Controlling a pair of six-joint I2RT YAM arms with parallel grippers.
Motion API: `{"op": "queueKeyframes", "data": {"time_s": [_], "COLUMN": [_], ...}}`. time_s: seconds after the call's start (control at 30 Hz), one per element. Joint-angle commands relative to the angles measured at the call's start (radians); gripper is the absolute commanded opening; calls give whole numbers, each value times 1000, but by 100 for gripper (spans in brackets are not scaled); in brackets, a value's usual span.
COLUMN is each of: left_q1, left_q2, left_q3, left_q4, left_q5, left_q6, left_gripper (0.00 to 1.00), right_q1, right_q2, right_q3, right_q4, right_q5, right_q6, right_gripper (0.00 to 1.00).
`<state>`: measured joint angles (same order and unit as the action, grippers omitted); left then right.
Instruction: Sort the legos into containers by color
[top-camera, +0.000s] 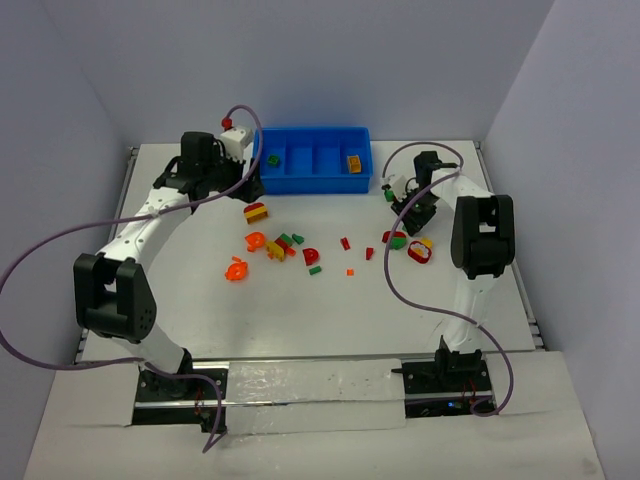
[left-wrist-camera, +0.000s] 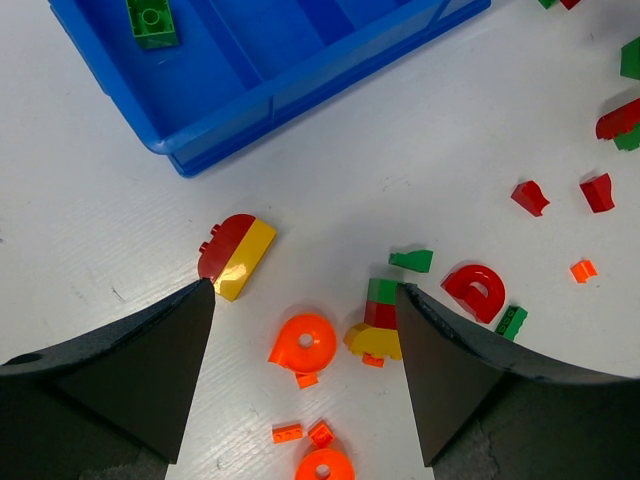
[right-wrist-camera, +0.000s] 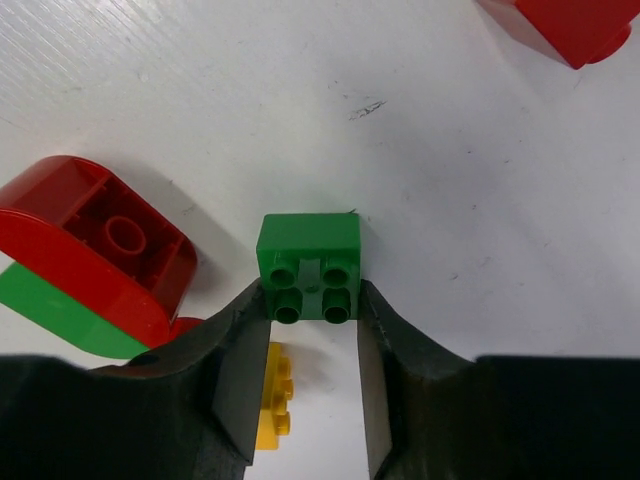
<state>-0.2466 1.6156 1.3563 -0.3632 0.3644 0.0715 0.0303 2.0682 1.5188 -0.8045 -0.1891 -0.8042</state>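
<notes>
My right gripper (right-wrist-camera: 310, 300) is shut on a green two-by-two lego (right-wrist-camera: 308, 262), one finger pressed to each side, low over the table. In the top view it (top-camera: 405, 215) is right of the blue tray (top-camera: 310, 183). My left gripper (left-wrist-camera: 305, 288) hangs open over the table in front of the tray (left-wrist-camera: 270, 100), with an orange round lego (left-wrist-camera: 305, 343) below its gap. A green lego (left-wrist-camera: 152, 22) lies in the tray's left compartment. An orange one (top-camera: 353, 163) lies in the right compartment.
Loose legos lie scattered mid-table: a red and yellow piece (left-wrist-camera: 236, 255), a green, red and yellow stack (left-wrist-camera: 378, 318), a red arch (left-wrist-camera: 475, 292). By my right fingers sit a red curved piece on a green one (right-wrist-camera: 95, 250) and a yellow plate (right-wrist-camera: 275, 395).
</notes>
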Motion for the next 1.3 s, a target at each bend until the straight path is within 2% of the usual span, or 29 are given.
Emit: {"op": "queueKeyframes", "data": {"time_s": [0.0,0.13,0.3,0.4,0.53,0.7,0.9,1.07,1.27], "left_q1": [6,18,84,124,150,188,212,221,223], "left_q2": [-2,-10,-18,-34,-42,-60,-76,-86,-79], "left_q3": [35,23,11,-3,-5,-23,-48,-73,-73], "left_q4": [23,30,50,82,93,132,158,181,192], "left_q5": [16,26,82,107,117,131,131,135,137], "left_q6": [6,-6,-62,-131,-151,-203,-225,-249,-264], "left_gripper": [82,82,80,80,80,80,80,79,80], "right_q1": [6,5,30,107,237,393,507,535,546], "right_q2": [-50,-113,-152,-117,-49,93,179,332,428], "right_q3": [18,75,280,419,554,644,552,653,713], "right_q4": [7,-9,24,96,219,492,894,998,1072], "right_q5": [2,-61,-236,-268,-223,-145,3,67,98], "right_q6": [-5,29,208,330,431,635,775,868,897], "right_gripper": [24,15,0,0,0,0,0,0,0]}}
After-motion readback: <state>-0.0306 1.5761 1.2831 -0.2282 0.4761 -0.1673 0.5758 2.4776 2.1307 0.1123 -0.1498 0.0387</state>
